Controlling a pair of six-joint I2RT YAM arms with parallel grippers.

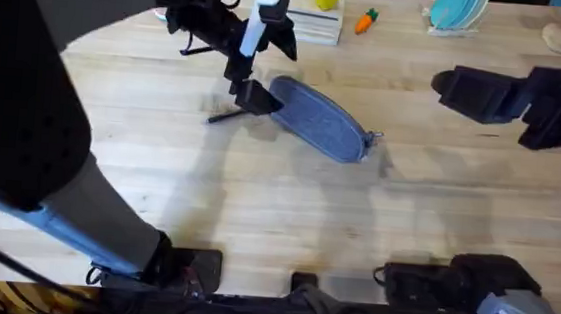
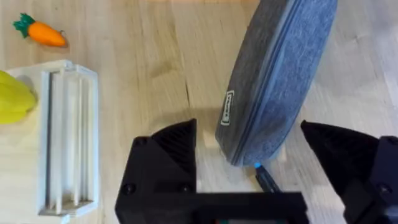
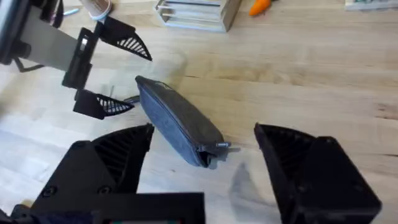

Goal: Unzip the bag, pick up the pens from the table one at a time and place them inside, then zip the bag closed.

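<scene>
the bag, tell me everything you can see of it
The bag is a long oval pouch of blue-grey felt-like fabric, lying slantwise on the table, apparently zipped, its small pull at the right end. A small label shows on its side. The open left gripper straddles its other end, where a pen pokes out from beneath.

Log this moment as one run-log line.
left gripper: open, over bag's end | right gripper: open, apart | bag: zipped, on table | pen: beside bag
</scene>
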